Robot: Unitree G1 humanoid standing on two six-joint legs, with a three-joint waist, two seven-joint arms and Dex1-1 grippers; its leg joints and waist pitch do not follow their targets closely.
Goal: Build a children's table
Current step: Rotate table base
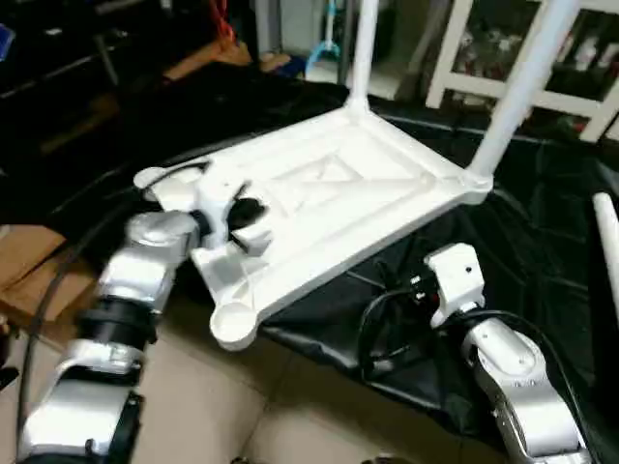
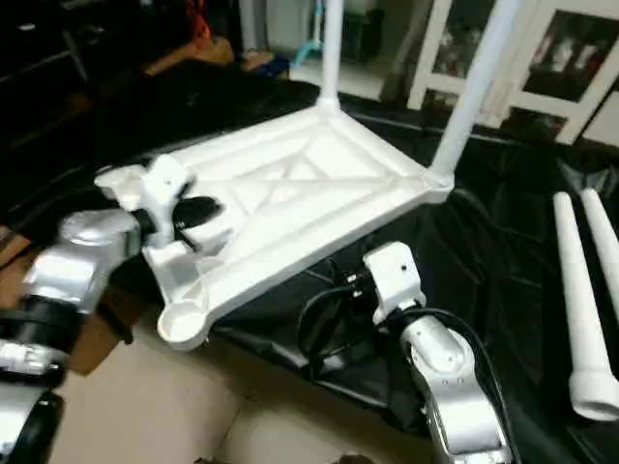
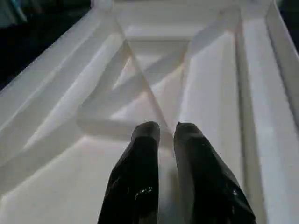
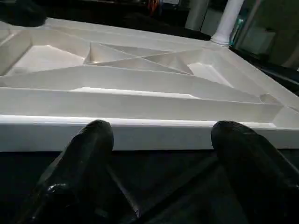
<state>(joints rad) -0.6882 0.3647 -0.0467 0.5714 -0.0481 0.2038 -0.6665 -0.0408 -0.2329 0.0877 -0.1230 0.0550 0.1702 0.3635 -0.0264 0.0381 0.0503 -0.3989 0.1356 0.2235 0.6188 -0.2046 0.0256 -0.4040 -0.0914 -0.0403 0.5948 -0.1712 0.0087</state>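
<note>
The upturned table top [image 2: 290, 193] fills the centre of the head view, its ribs walling off shallow bays a gripper could dip into. Two fitted legs [image 2: 474, 87] rise at the upper middle and upper right corners (blocking passage there). The near sockets [image 2: 179, 324] at lower left stand open from above. Two loose legs [image 2: 580, 300] lie along the right edge. A cable loop [image 2: 324, 329] clutters the black sheet [image 2: 513, 251] at lower centre.
</note>
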